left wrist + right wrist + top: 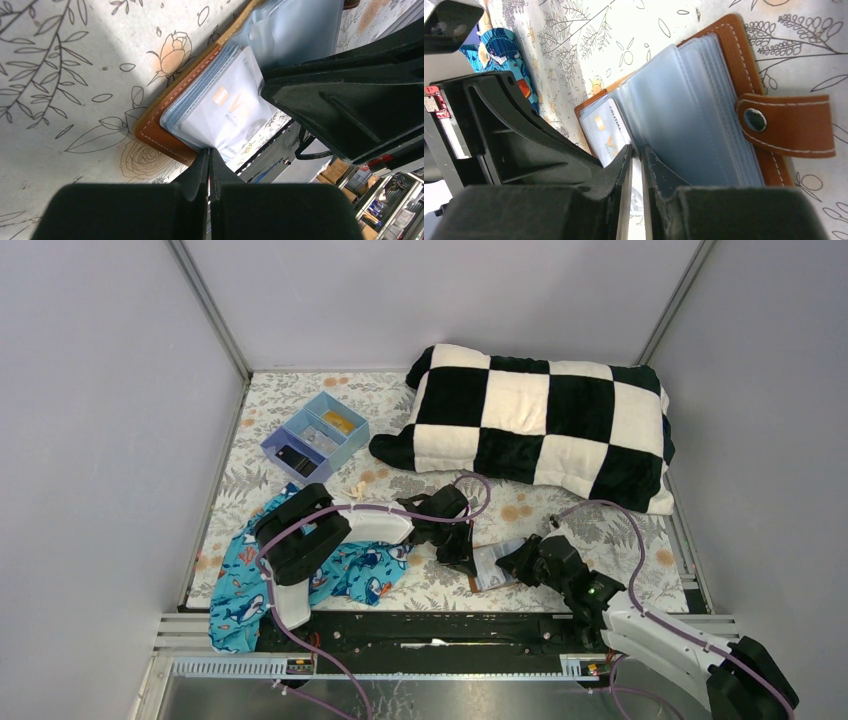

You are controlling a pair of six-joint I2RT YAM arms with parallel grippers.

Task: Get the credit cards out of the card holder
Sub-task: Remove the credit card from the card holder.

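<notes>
The left gripper (208, 152) has its jaws pressed together, the tip touching the lower edge of a whitish-grey plastic card (220, 107); whether they grip it cannot be told. The right gripper (635, 149) has its jaws a sliver apart, pinching a pale strip inside the open brown leather card holder (694, 110), which lies on the flowered tablecloth (60, 75) between both grippers. Beyond lie a blue divided tray (315, 437) and a black-and-white checked pillow (540, 420).

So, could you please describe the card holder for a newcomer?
From the checkered pillow, come toward the near edge: the card holder lies open on the floral cloth between the left pincer and right pincer. It alone is brown leather with pale sleeves and a snap tab.
</notes>
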